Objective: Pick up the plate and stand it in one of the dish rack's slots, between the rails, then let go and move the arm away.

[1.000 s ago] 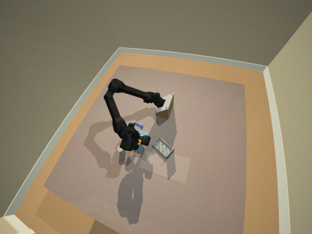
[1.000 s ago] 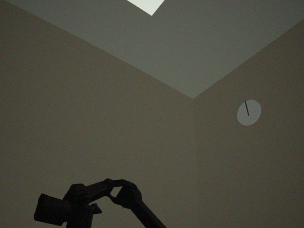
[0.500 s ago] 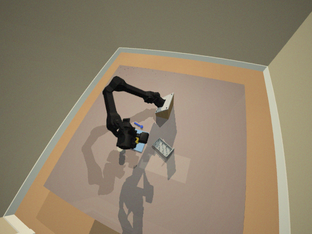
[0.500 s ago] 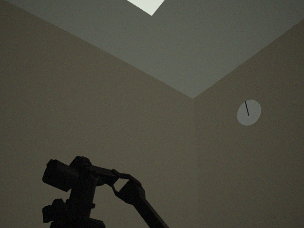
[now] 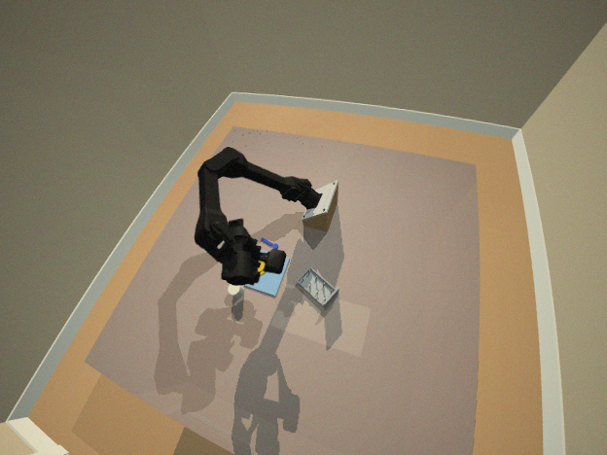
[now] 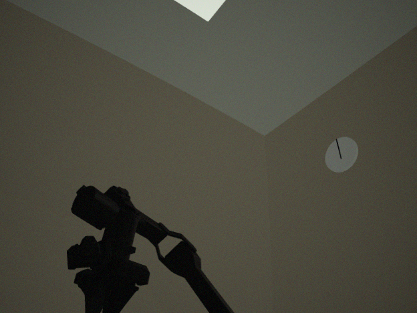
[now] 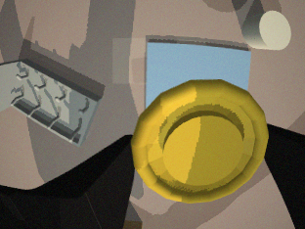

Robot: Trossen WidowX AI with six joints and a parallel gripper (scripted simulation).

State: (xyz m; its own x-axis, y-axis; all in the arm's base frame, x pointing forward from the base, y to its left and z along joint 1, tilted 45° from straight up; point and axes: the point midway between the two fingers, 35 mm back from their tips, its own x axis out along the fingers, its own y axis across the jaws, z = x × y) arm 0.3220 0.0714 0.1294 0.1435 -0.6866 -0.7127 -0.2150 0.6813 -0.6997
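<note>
Plate (image 5: 262, 267) (image 7: 202, 151) showing yellow; mat (image 5: 267, 284) (image 7: 196, 68) showing plain light blue. Rack (image 5: 332, 297) (image 7: 90, 122) showing grey. Arm (image 5: 209, 195) (image 6: 117, 232) showing black. Tabletop (image 5: 407, 244) showing dusty pink-brown, floor (image 5: 505, 294) orange-tan. Clock (image 6: 348, 154) showing pale grey, its hand black.

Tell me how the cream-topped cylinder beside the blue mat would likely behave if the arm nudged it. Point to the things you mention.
The cylinder (image 5: 233, 289) (image 7: 275, 30) would probably tip under a high push, since it stands on end and looks narrow. Once over, it might roll, given its round side. Its smooth, unbroken outline suggests a stiff body rather than a floppy one.
</note>
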